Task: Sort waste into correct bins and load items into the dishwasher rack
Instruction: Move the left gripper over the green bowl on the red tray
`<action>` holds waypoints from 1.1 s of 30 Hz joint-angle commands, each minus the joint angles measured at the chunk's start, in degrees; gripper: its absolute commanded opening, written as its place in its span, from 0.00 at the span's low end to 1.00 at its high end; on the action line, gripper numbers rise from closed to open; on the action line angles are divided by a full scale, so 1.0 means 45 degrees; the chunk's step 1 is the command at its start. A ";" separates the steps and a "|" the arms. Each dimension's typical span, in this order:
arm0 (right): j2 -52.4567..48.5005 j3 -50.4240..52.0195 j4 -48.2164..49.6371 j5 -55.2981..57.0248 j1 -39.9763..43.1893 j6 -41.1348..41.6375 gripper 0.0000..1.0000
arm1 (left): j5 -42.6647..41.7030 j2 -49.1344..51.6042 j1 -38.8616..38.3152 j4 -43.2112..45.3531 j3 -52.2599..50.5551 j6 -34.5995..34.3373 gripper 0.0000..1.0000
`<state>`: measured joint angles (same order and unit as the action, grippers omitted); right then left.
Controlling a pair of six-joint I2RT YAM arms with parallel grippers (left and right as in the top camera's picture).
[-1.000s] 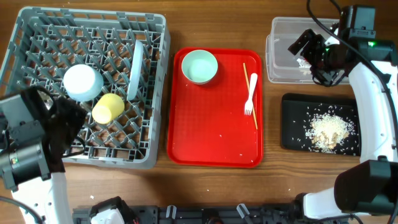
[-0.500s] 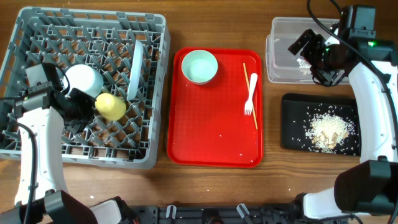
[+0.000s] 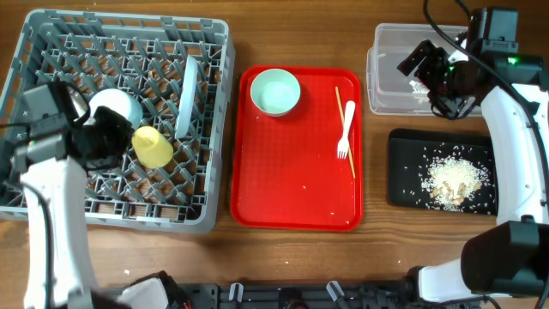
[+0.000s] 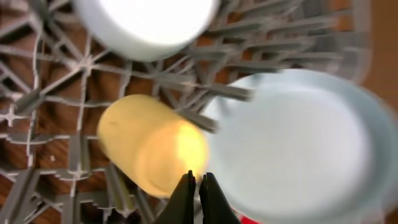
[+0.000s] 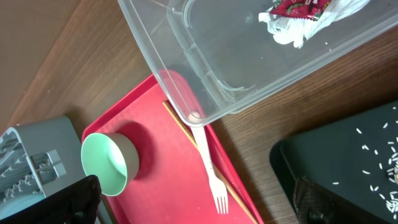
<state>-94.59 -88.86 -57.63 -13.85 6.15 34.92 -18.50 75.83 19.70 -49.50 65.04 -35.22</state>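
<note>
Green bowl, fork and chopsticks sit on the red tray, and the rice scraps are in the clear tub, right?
Not quite: the overhead view shows the rice scraps in the black tray, not the clear tub. The rest holds.

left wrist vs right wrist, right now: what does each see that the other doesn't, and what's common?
Left wrist only: the yellow cup lying among the pegs, the white bowl at the top of frame, the plate on the right, and the left fingers, shut.
Right wrist only: the clear tub holding the wrapper and tissue, the green bowl, fork, chopsticks and black tray.
Shared: the dishwasher rack, just a corner of it in the right wrist view.
</note>
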 commanded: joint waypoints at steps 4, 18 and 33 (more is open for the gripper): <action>-0.0039 0.0083 0.0034 0.0165 -0.0039 0.0151 1.00 | -0.0291 -0.2477 -0.2968 -0.0078 0.0729 0.1685 0.30; -0.0039 0.0083 0.0039 0.0165 -0.0039 0.0151 1.00 | 0.5576 0.3949 -1.1045 -0.1768 0.8456 0.3585 0.54; -0.0039 0.0083 0.0039 0.0165 -0.0039 0.0155 1.00 | 0.5799 1.1021 -1.2167 0.2205 0.8456 0.4881 0.68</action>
<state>-94.61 -88.86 -57.60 -13.85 6.15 34.92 6.66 123.50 -33.85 -40.18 103.02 -14.20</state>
